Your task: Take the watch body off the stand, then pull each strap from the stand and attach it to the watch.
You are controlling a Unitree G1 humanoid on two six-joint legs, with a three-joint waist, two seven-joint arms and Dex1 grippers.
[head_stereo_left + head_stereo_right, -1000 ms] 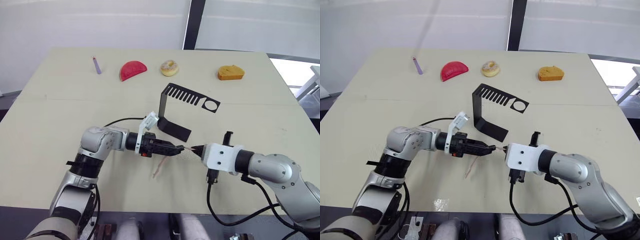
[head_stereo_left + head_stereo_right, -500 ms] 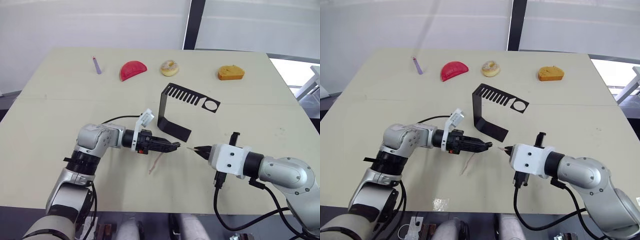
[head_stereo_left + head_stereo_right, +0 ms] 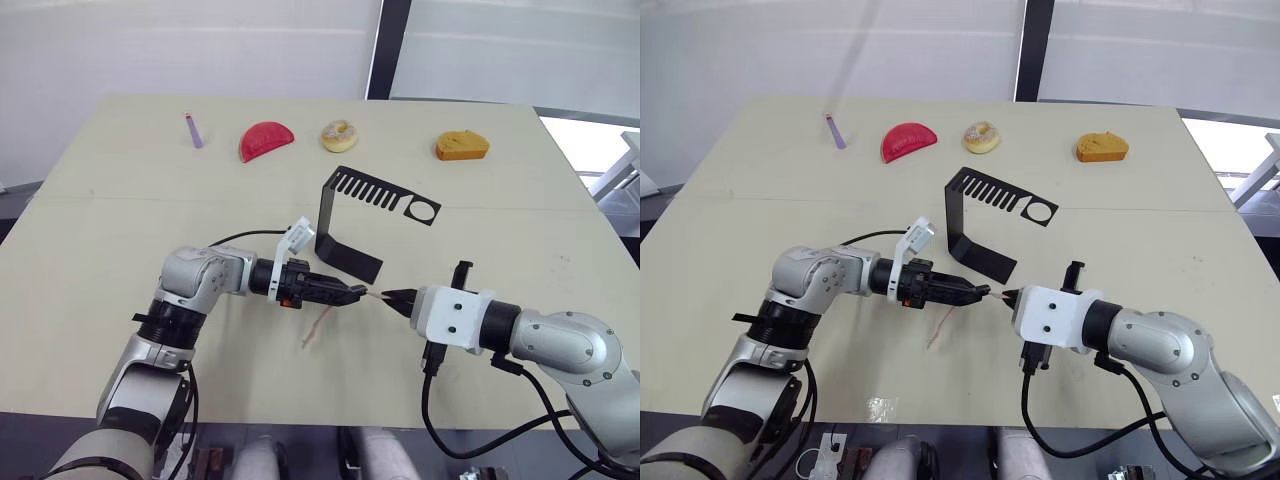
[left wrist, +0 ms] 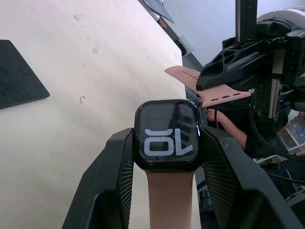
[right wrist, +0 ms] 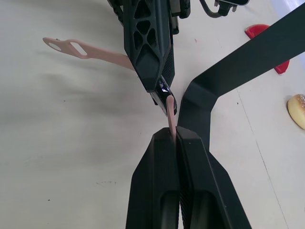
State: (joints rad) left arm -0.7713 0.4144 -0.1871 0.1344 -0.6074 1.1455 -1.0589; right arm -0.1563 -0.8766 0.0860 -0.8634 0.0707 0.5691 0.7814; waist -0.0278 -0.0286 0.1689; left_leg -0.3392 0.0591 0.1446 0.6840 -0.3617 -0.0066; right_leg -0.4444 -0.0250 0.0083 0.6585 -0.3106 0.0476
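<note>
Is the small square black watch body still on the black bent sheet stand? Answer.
No: the watch body sits clamped between the left gripper fingers, off the stand.

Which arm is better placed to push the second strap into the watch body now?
The right. The right gripper pinches the loose strap with its end at the watch body. The left gripper only clamps the watch, whose first strap already hangs attached.

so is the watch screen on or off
On: the watch body, between the left gripper's fingers, shows light digits.
</note>
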